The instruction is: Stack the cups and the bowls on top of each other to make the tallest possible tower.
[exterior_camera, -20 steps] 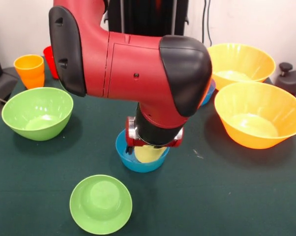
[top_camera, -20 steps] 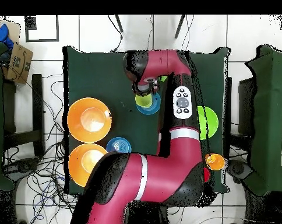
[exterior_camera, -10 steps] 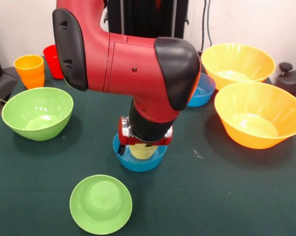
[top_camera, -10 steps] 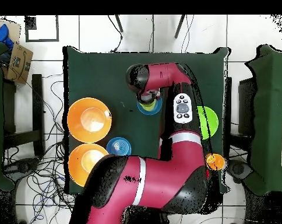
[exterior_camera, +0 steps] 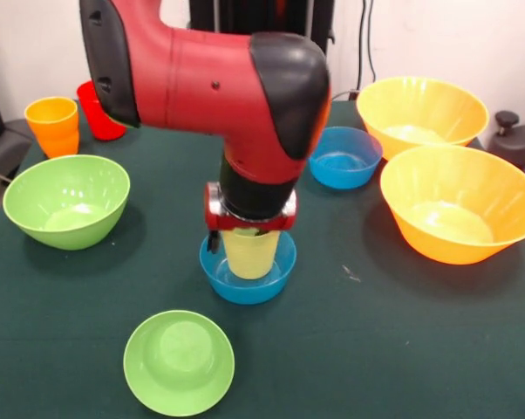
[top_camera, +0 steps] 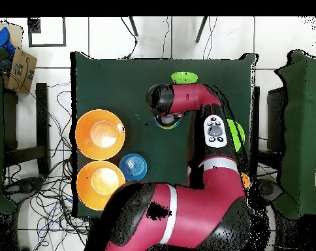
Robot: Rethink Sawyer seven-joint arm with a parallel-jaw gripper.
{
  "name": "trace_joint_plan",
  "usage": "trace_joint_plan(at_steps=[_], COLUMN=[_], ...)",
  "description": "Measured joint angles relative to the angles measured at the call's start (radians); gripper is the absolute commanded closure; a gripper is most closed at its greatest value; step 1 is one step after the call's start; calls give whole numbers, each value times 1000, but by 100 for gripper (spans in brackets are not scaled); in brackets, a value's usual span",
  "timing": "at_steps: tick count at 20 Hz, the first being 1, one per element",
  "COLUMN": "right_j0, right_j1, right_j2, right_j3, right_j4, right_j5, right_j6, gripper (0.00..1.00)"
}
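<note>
A pale yellow cup [exterior_camera: 250, 253] stands in a small blue bowl [exterior_camera: 248, 278] near the middle of the table. My gripper [exterior_camera: 249, 225] sits straight above the cup, right at its rim, and the wrist hides how it meets the cup. A small green bowl [exterior_camera: 179, 361] lies at the front edge and shows as the small green bowl [top_camera: 184, 78] from overhead. The arm [top_camera: 187, 98] covers most of the cup and bowl in the overhead view.
A large green bowl [exterior_camera: 66, 199] sits at the left. An orange cup [exterior_camera: 52, 125] and a red cup [exterior_camera: 97, 109] stand behind it. Another small blue bowl [exterior_camera: 344, 157] and two very large orange bowls [exterior_camera: 426, 109] [exterior_camera: 459, 202] fill the right side.
The arm has risen and swung a little to the left in the front view. More of the yellow cup now shows. The blue bowl under it has shifted slightly left.
</note>
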Motion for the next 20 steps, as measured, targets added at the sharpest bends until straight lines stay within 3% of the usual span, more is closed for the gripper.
trace_joint_plan(at_steps=[8, 20], right_j0=[-90, -112], right_j1=[-75, -120], right_j2=[46, 89], right_j3=[162, 200], right_j4=[34, 34], right_j5=[-128, -192], right_j6=[0, 0], gripper=[0, 0])
